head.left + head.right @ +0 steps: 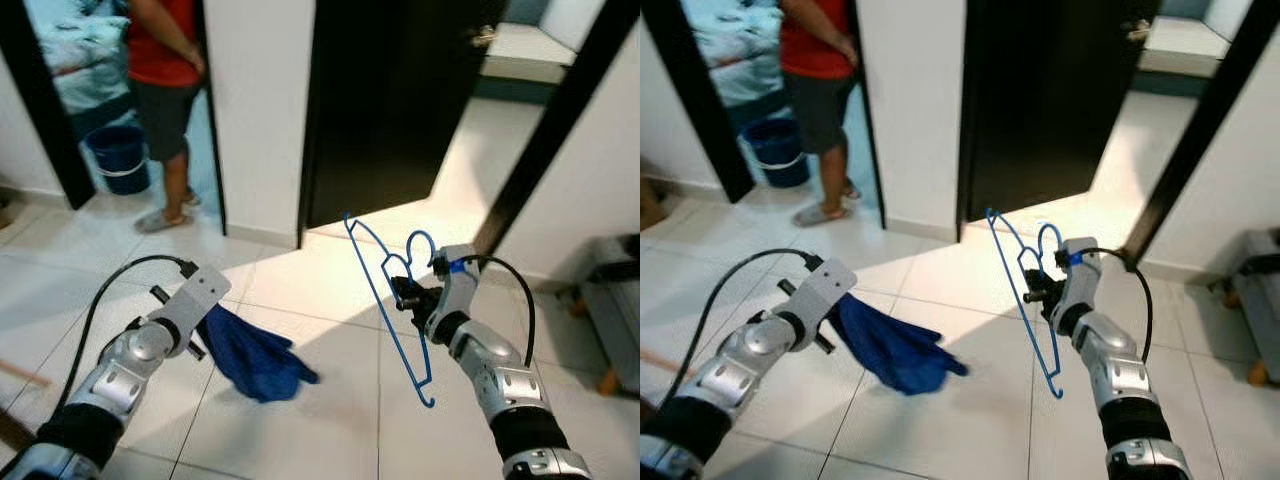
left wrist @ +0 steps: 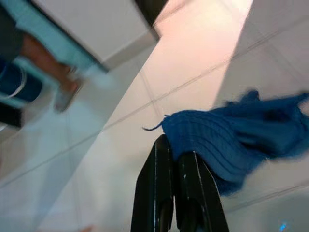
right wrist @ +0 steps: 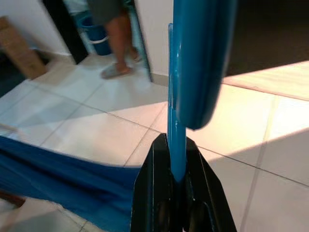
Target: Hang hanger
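We are holding a blue wire hanger [image 1: 388, 300] in our right gripper [image 1: 405, 293], whose 2 black fingers [image 3: 155, 183] are pressing together on the hanger's blue bar, as the right wrist view is showing close up. The hanger is standing in the air in front of us, tilted, with its hook curling up just above the gripper and its long lower edge running down toward the floor, ending in a small bend near our right forearm.

Our left gripper [image 2: 175, 159] is pinching a dark blue knitted cloth [image 1: 250, 358]; in the left wrist view the 2 fingers [image 2: 198, 193] are lying nearly closed against each other with the cloth's edge caught at their tips. The cloth is drooping from the gripper and spreading out toward the middle of the scene, above the pale tiled floor [image 1: 330, 420].

Beyond our arms, we are facing a white wall [image 1: 258, 110] between 2 doorways. The doorway ahead of the hanger has a dark door [image 1: 390, 110] standing open, with bright light falling across the tiles behind it. In the doorway on our left, a person [image 1: 165, 100] in a red top and dark shorts is standing beside a blue bucket [image 1: 120, 158]. At the far right edge, part of a grey piece of furniture [image 1: 615, 310] is showing.
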`<state>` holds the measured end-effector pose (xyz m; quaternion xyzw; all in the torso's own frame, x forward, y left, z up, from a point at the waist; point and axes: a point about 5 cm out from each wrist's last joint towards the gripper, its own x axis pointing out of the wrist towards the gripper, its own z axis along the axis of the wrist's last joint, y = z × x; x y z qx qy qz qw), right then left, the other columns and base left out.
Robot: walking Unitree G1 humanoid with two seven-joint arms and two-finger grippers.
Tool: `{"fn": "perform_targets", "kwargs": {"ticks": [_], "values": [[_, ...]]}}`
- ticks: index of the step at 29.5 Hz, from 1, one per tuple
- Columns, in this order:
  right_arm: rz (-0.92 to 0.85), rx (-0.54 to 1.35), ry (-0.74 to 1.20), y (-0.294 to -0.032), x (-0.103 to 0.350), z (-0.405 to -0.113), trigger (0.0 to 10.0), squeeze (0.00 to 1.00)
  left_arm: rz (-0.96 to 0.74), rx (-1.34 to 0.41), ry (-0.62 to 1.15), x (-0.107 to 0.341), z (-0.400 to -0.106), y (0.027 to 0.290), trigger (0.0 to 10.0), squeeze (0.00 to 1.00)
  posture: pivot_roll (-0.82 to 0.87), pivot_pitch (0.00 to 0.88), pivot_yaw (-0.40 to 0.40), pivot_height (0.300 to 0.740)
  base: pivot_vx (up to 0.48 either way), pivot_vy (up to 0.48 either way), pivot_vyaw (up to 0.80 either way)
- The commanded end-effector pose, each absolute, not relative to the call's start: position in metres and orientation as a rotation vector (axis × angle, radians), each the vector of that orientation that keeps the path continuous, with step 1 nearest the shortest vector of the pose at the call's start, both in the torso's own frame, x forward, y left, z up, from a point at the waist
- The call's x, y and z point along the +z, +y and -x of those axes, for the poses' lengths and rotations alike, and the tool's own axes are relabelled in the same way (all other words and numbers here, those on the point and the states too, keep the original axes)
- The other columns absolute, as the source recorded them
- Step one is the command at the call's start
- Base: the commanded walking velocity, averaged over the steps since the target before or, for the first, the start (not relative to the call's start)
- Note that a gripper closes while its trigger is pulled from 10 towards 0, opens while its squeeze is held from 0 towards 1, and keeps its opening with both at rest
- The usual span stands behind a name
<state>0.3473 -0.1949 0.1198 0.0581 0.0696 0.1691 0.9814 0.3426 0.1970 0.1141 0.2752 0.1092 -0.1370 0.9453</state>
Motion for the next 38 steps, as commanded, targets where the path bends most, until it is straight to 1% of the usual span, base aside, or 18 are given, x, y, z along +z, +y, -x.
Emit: {"fn": "perform_targets", "kwargs": {"ticks": [1,5,8,9,10,12,13,15,19,21,22,23,26,27,29,34,36,38], "values": [[-0.119,0.308,0.145,-0.203,0.118,-0.347,10.0,0.0,-0.517,-0.277,0.209,0.117,-0.345,0.199,10.0,0.0,-0.01,0.04,-0.046,0.74,0.0,0.0,-0.8],[-0.1,0.289,0.15,-0.208,0.118,-0.347,10.0,0.0,-0.476,-0.269,0.222,0.114,-0.346,0.199,10.0,0.0,-0.01,0.011,-0.04,0.74,0.0,0.0,-0.8],[0.013,0.235,0.164,-0.223,0.124,-0.347,10.0,0.0,-0.491,-0.249,0.198,0.115,-0.348,0.197,10.0,0.0,-0.02,0.0,-0.029,0.74,0.0,0.0,-0.8],[0.013,0.235,0.164,-0.223,0.124,-0.347,10.0,0.0,-0.491,-0.249,0.198,0.115,-0.348,0.197,10.0,0.0,-0.02,0.0,-0.029,0.74,0.0,0.0,-0.8],[0.047,0.223,0.161,-0.229,0.129,-0.345,10.0,0.0,-0.473,-0.248,0.184,0.117,-0.349,0.195,10.0,0.0,-0.03,0.0,-0.02,0.74,0.0,0.0,-0.8],[0.046,0.173,0.125,-0.245,0.146,-0.341,10.0,0.0,-0.428,-0.252,0.139,0.125,-0.351,0.188,10.0,0.0,-0.05,0.0,-0.009,0.74,0.0,0.0,-0.8],[0.046,0.173,0.125,-0.245,0.146,-0.341,10.0,0.0,-0.428,-0.252,0.139,0.125,-0.351,0.188,10.0,0.0,-0.05,0.0,-0.009,0.74,0.0,0.0,-0.8],[0.059,0.125,0.086,-0.257,0.165,-0.336,10.0,0.0,-0.393,-0.277,0.08,0.139,-0.354,0.177,10.0,0.0,-0.08,0.0,0.003,0.74,0.0,0.0,-0.8],[0.065,0.111,0.048,-0.259,0.18,-0.333,10.0,0.0,-0.389,-0.306,0.037,0.15,-0.356,0.169,10.0,0.0,-0.08,0.0,0.003,0.74,0.0,0.0,-0.8],[0.048,0.146,0.016,-0.245,0.189,-0.335,10.0,0.0,-0.416,-0.315,-0.008,0.163,-0.358,0.162,10.0,0.0,-0.07,0.0,-0.001,0.74,0.0,0.0,-0.8],[0.048,0.146,0.016,-0.245,0.189,-0.335,10.0,0.0,-0.416,-0.315,-0.008,0.163,-0.358,0.162,10.0,0.0,-0.07,0.0,-0.001,0.74,0.0,0.0,-0.8],[0.042,0.19,0.012,-0.229,0.187,-0.338,10.0,0.0,-0.435,-0.304,-0.036,0.171,-0.36,0.16,10.0,0.0,-0.06,0.0,-0.001,0.74,0.0,0.0,-0.8],[0.018,0.244,0.021,-0.205,0.178,-0.34,10.0,0.0,-0.439,-0.285,-0.054,0.177,-0.363,0.161,10.0,0.0,-0.04,0.0,0.004,0.74,0.0,0.0,-0.8],[0.018,0.244,0.021,-0.205,0.178,-0.34,10.0,0.0,-0.439,-0.285,-0.054,0.177,-0.363,0.161,10.0,0.0,-0.04,0.0,0.004,0.74,0.0,0.0,-0.8],[0.016,0.272,0.045,-0.192,0.167,-0.339,10.0,0.0,-0.437,-0.278,-0.06,0.18,-0.365,0.161,10.0,0.0,-0.03,0.0,0.009,0.74,0.0,0.0,-0.8],[0.021,0.3,0.073,-0.182,0.158,-0.336,10.0,0.0,-0.451,-0.26,-0.059,0.183,-0.367,0.163,10.0,0.0,-0.02,0.0,0.017,0.74,0.0,0.0,-0.8],[0.044,0.319,0.095,-0.177,0.151,-0.334,10.0,0.0,-0.446,-0.227,-0.053,0.184,-0.368,0.166,10.0,0.0,-0.02,0.0,0.022,0.74,0.0,0.0,-0.8],[0.119,0.347,0.145,-0.176,0.141,-0.325,10.0,0.0,-0.471,-0.136,-0.025,0.183,-0.372,0.178,10.0,0.0,-0.04,0.0,0.035,0.74,0.0,0.0,-0.8]]}}
